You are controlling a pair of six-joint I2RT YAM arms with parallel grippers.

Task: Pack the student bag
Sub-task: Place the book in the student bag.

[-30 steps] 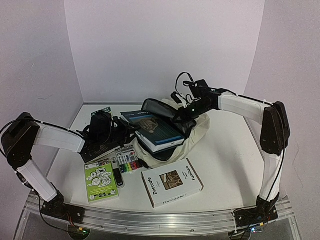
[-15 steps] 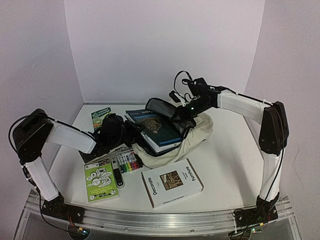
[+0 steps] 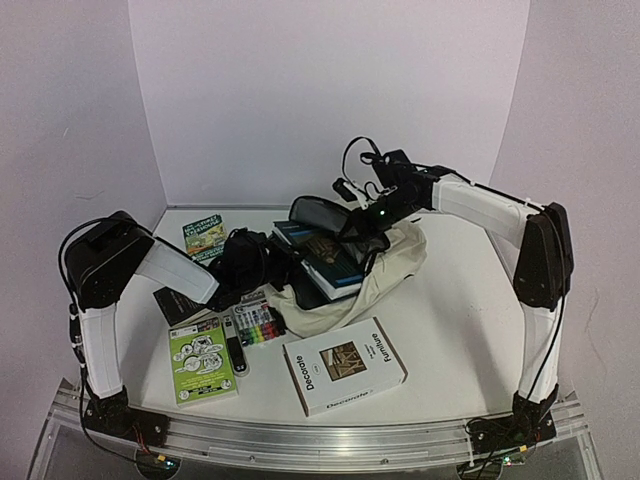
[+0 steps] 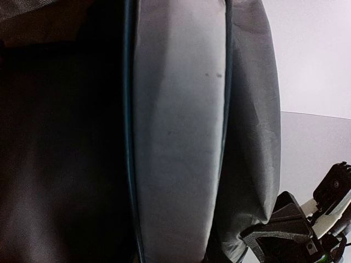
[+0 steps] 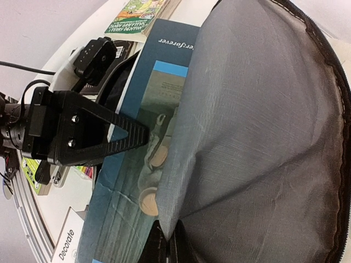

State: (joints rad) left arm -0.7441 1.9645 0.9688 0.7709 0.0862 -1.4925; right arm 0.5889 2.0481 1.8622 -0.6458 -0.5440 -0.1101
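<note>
The student bag [image 3: 395,262], cream with a grey lining [image 5: 263,137], lies on its side in the middle of the table, mouth facing left. My right gripper [image 3: 362,232] is shut on the edge of the upper flap and holds it raised; the pinch shows in the right wrist view [image 5: 171,244]. A blue book [image 3: 325,260] sits half inside the mouth. My left gripper [image 3: 262,262] is clamped on its outer end, one black finger [image 5: 123,134] lying on the cover [image 5: 145,164]. The left wrist view is filled by the book's pale page edge [image 4: 178,137] against the lining [image 4: 252,120].
A white "Decorate Furniture" book [image 3: 345,365] lies at the front centre. A green booklet [image 3: 202,362], a black stick-shaped item [image 3: 236,355] and a marker pack [image 3: 257,322] lie front left. A green book [image 3: 204,235] is at the back left, a dark flat item [image 3: 175,303] beside my left arm.
My left arm has swung right and pushed the blue book deeper into the bag's mouth. The right gripper has kept the flap up, shifting slightly back.
</note>
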